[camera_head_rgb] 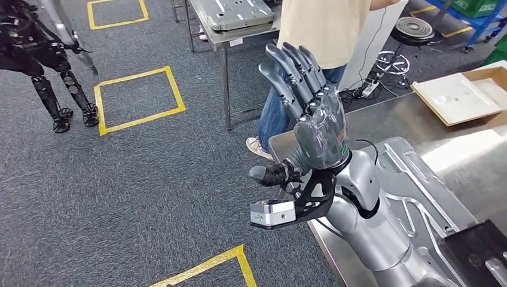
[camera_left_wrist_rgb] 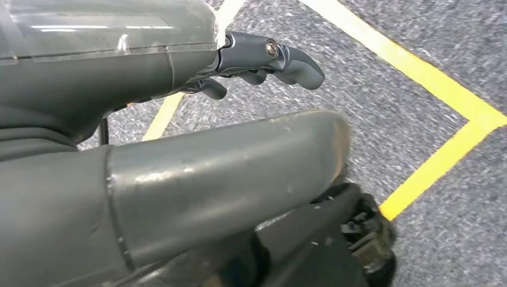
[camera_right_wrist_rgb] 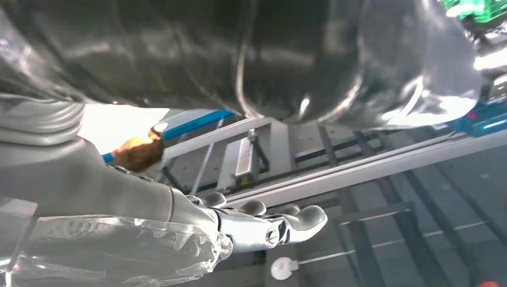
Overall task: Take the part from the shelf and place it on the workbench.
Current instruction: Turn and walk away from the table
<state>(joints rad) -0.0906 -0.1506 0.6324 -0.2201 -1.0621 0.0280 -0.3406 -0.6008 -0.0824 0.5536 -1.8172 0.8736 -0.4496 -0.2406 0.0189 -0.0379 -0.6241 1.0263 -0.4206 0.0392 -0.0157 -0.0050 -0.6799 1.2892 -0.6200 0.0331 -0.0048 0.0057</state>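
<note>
the robot's right hand is raised high in the head view, fingers extended and spread apart, holding nothing, with the thumb jutting sideways toward the carpet. a clear plastic wrap covers the back of the hand, and a small silver camera box sits on a black bracket at the wrist. the silver right arm runs down toward the lower edge of the picture, crossing over the steel bench. the part, a grey pressed-metal panel with raised ribs, lies flat on the bench under and beside that arm, apart from the hand. at the far corner of the bench rests an open cardboard box with pale contents.

a person in a cream top and blue jeans stands just beyond the bench's near corner, beside a second metal table that carries another grey panel. a black round stool stands farther back. yellow tape squares mark the grey carpet, and the dark legs of another humanoid robot stand on the far left.

in the left wrist view the left hand hangs above carpet and yellow tape, its fingers stretched out with nothing in them. in the right wrist view the right hand's fingers reach out against blue and grey shelf framing.
</note>
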